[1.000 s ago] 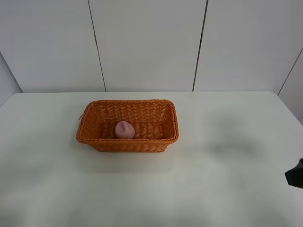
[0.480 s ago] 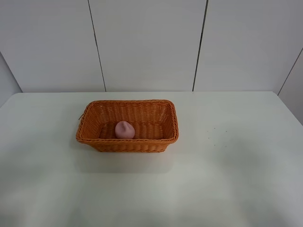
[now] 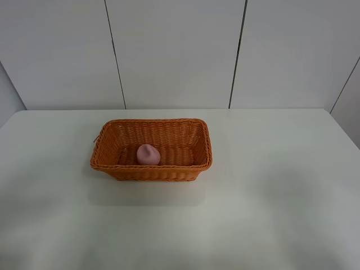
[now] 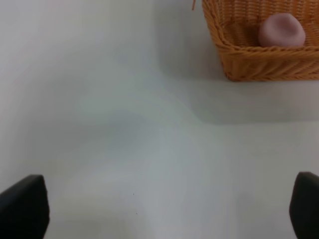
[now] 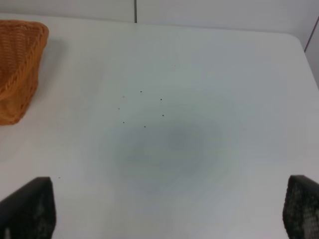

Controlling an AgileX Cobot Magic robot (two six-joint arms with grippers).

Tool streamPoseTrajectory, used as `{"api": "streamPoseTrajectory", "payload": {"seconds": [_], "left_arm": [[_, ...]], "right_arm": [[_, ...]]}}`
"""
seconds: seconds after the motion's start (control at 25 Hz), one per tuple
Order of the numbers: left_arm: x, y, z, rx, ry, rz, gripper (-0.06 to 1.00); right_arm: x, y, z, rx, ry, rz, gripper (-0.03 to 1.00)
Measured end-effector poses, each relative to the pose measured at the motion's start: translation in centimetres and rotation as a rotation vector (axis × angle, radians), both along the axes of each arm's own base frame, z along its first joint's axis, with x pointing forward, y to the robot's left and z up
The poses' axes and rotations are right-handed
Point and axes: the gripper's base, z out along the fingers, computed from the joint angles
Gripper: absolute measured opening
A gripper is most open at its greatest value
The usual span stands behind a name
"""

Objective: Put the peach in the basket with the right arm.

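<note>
The orange-brown wicker basket stands on the white table, left of centre. The small pink peach lies inside it, on the basket floor near the front wall. The left wrist view shows the basket with the peach in it, well ahead of my left gripper, which is open and empty over bare table. My right gripper is also open and empty, and only a corner of the basket shows off to its side. Neither arm appears in the exterior high view.
The white table stretches around the basket on all sides, ending at a panelled white wall behind. A few tiny dark specks mark the tabletop ahead of my right gripper.
A black part of the right arm at the right edge of the exterior high view one second ago has left the frame. Basket and peach have not moved.
</note>
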Motion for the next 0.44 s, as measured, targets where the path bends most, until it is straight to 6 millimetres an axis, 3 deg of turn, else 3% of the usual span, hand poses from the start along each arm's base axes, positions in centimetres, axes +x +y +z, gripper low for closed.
{"api": "streamPoseTrajectory", "payload": {"seconds": [0.44], "left_arm": [[0.00,0.00,0.00,0.000,0.000,0.000,0.99]], "right_arm": [[0.00,0.00,0.00,0.000,0.000,0.000,0.70]]}}
